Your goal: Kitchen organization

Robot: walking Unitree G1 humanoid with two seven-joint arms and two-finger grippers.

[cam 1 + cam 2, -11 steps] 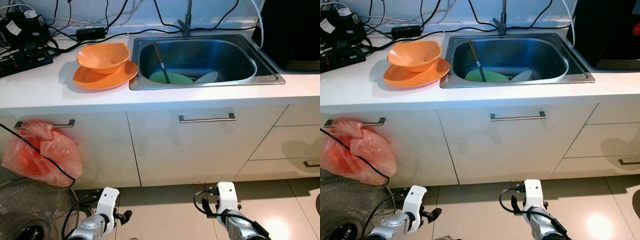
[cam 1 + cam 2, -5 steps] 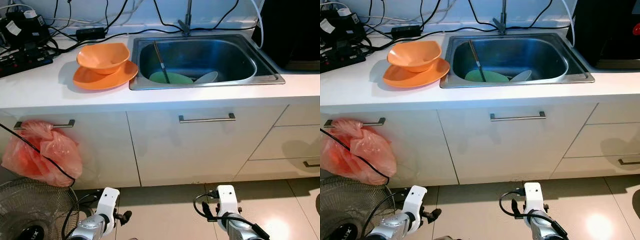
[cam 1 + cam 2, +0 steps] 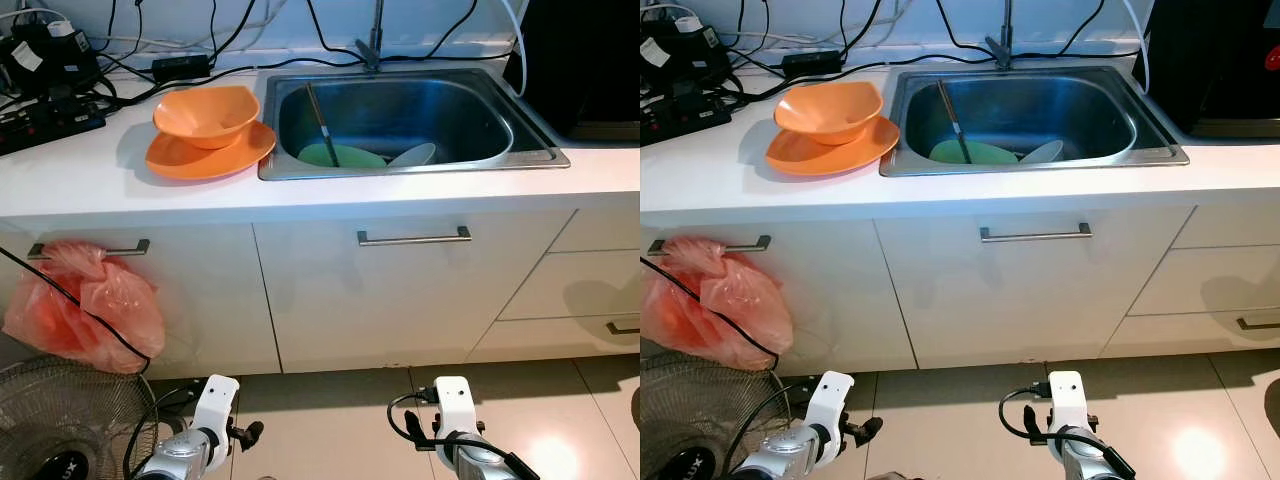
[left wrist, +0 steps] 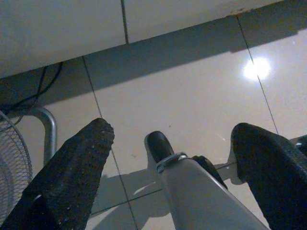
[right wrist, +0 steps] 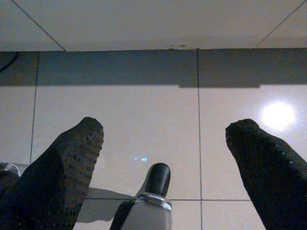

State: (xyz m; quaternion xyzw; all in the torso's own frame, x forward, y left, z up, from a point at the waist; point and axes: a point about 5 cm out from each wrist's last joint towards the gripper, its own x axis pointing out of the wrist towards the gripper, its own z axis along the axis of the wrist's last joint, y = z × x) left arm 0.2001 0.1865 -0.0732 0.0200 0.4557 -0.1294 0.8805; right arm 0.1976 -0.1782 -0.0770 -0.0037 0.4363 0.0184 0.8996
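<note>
An orange bowl (image 3: 205, 112) sits on an orange plate (image 3: 210, 155) on the white counter, left of the steel sink (image 3: 400, 168). In the sink lie a green plate (image 3: 340, 155), a white dish (image 3: 415, 154) and a dark utensil (image 3: 322, 125) leaning on the wall. Both arms hang low in front of the cabinets: left arm (image 3: 205, 430), right arm (image 3: 455, 425). My left gripper (image 4: 172, 129) is open over the floor tiles with nothing between its fingers. My right gripper (image 5: 165, 125) is open above the tiles as well, holding nothing.
A red plastic bag (image 3: 90, 305) hangs from the left cabinet handle, with a floor fan (image 3: 60, 420) below it. Power strips and cables (image 3: 50, 90) crowd the counter's back left. A black appliance (image 3: 585, 60) stands at the right. A cabinet handle (image 3: 413, 237) is under the sink.
The right arm has sunk slightly lower in the eye views. The counter, the sink and the left arm look the same.
</note>
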